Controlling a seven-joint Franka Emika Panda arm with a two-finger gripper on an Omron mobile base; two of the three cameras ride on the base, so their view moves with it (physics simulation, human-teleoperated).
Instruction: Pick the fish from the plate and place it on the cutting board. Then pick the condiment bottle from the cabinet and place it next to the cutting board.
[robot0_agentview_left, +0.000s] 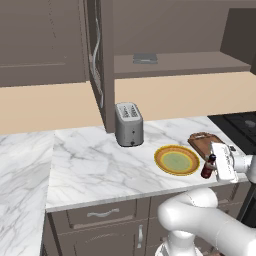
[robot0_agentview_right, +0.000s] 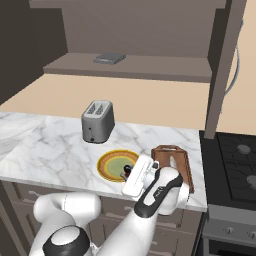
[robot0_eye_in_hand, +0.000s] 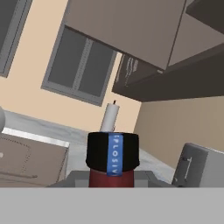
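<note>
The marble bench (robot0_agentview_left: 95, 165) carries every reference item, and the cutting board (robot0_agentview_right: 177, 162) serves here as the landmark for all positions. The board lies at the bench end nearest the stove (robot0_agentview_right: 235, 160), its long axis running from the front edge toward the wall, with the handle loop at the wall end. The toaster (robot0_agentview_left: 129, 124) stands well apart from the board, toward the wall and beyond the plate. The plate (robot0_agentview_left: 176, 160) sits just beside the board on the side away from the stove; its green centre appears bare. A pale elongated shape on the board in the right base view is probably the fish (robot0_agentview_right: 171, 162) (too small to confirm). The arm rises from below the bench front, bends at the elbow, and holds the hand low and roughly level over the front edge, beside the board's front corner on the plate side. The gripper (robot0_agentview_left: 214, 166) is closed on the condiment bottle (robot0_agentview_left: 207, 167), which the fingers hold by its body. The bottle is tilted, long axis off vertical, cap up, above the narrow strip between plate and board. Contact between its base and the bench cannot be determined. Judged from this layout, the release point lies directly below the fingers; the remaining move is a short descent, keeping the bottle clear of the plate rim.
</note>
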